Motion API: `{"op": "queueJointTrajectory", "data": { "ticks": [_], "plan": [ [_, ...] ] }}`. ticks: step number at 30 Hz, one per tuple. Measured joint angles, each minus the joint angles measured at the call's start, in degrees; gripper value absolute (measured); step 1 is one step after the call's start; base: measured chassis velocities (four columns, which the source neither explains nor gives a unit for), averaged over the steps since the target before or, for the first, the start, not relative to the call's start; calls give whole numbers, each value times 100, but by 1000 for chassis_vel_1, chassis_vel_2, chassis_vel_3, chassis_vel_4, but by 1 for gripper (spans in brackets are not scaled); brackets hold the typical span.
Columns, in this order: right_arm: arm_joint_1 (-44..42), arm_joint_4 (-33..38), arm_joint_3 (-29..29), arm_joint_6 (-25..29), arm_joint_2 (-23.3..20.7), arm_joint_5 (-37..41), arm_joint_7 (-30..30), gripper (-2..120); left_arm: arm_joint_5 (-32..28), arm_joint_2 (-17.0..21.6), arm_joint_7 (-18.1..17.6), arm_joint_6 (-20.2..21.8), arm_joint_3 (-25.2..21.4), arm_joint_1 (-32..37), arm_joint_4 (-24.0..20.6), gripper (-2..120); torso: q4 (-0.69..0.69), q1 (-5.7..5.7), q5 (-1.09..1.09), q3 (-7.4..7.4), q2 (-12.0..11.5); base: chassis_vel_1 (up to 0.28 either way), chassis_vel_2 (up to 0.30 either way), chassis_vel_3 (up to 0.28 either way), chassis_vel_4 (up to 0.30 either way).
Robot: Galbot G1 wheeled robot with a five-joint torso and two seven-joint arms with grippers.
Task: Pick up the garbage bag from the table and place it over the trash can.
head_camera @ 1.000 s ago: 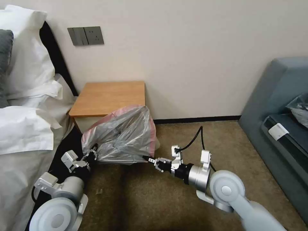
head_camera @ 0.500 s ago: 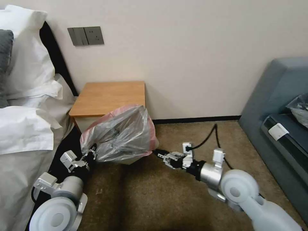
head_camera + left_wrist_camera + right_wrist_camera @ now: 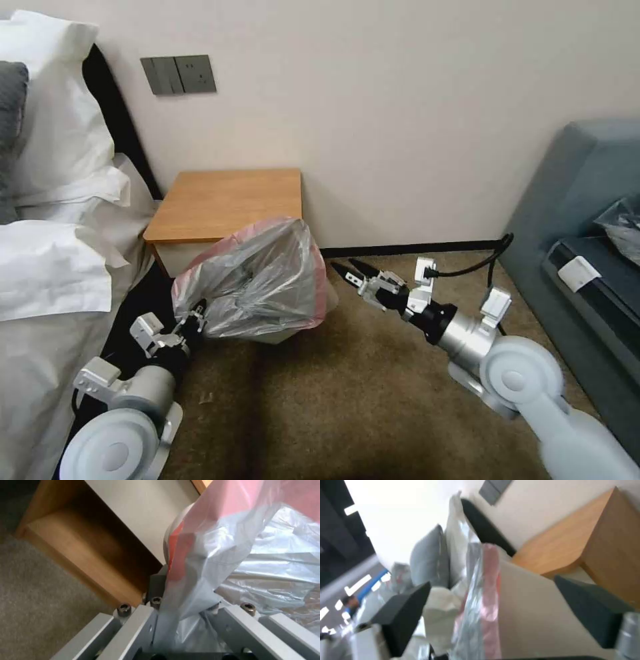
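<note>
Draping over the trash can [image 3: 328,299], the garbage bag [image 3: 257,280] sits on the carpet directly in front of the counter [image 3: 230,202], its pink rim stretched around the upper edge and down the right side. Note that the bin is almost wholly covered; you can see a cream patch at the bag's right edge and, in the right wrist view, the bin wall [image 3: 533,620] beside the pink rim [image 3: 488,597]. The left tool [image 3: 195,320] is low at the bag's left corner, pressed together and pinching the plastic; the left wrist view confirms the film [image 3: 200,580] gathered between its fingers. The right tool [image 3: 351,269] hovers just beside the bag's right side, apart from it, with its dark fingers [image 3: 403,615] spread and holding nothing.
</note>
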Motion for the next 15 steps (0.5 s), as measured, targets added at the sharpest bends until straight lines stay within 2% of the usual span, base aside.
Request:
{"op": "queueJointTrajectory", "data": {
  "ticks": [3, 15],
  "plan": [
    [55, -158, -82, -18, 281, 122, -36, 100, -80, -6, 0, 37, 14, 11, -22, 7, 0, 0, 0, 0, 0, 0, 0, 0, 0],
    [307, -493, -196, -119, 615, 368, -109, 100, -257, -30, 9, 101, 53, 9, -47, 7, 0, 0, 0, 0, 0, 0, 0, 0, 0]
  ]
}}
